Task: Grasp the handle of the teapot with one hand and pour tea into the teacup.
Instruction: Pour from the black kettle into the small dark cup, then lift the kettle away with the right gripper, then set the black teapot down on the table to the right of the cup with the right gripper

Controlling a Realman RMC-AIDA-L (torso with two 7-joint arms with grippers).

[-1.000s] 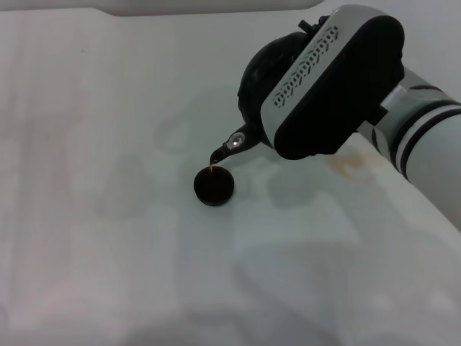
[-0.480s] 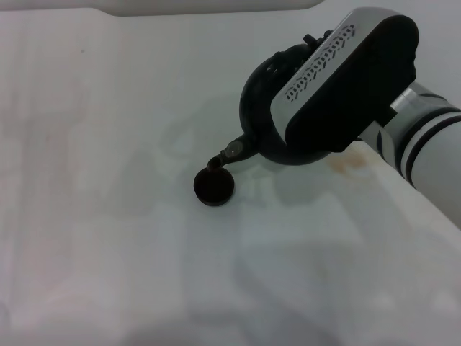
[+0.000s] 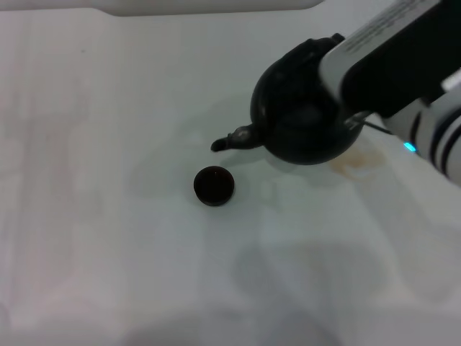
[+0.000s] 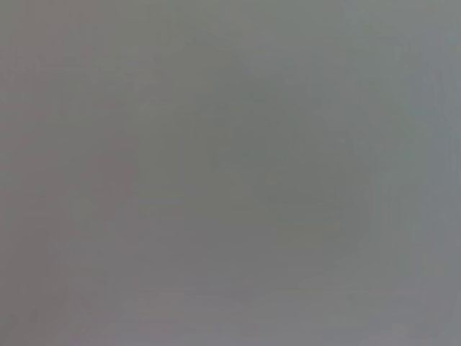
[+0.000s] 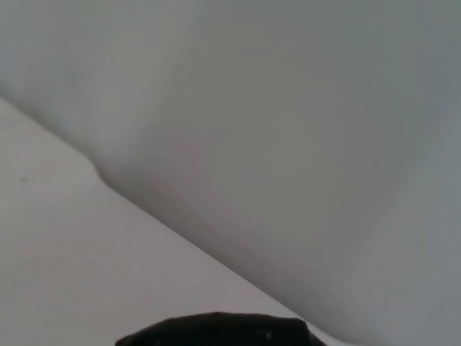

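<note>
Looking down from the head camera, you see the teapot (image 3: pixel 299 115) held by the right gripper (image 3: pixel 374 61), whose grey-and-black housing comes in from the far right of the table (image 3: pixel 108 238). The pot sits nearly level, its round black body right of and beyond the teacup (image 3: pixel 214 186), its short spout (image 3: pixel 232 140) pointing toward the cup's side. The spout tip ends just beyond the cup, slightly above it in the picture, and does not touch it. You cannot tell whether the pot's base rests on the table or hangs just over it. The handle is covered by the housing, so you cannot make it out, and you cannot tell how the right fingers stand either: they are hidden where the housing meets the pot's top.

The cup stands upright by itself on the pale table, well apart from the pot's body, with a dark reddish inside. A faint brownish stain (image 3: pixel 353 164) marks the table just right of the pot, on the side away from the cup. A small blue light (image 3: pixel 409 148) shows on the right arm's wrist, right of the pot.

Your right wrist camera shows only a sliver of the pot's black top (image 5: pixel 216 330) against pale background. Your left wrist camera shows a flat grey field; the left gripper appears in no view, so its fingers cannot be judged.
</note>
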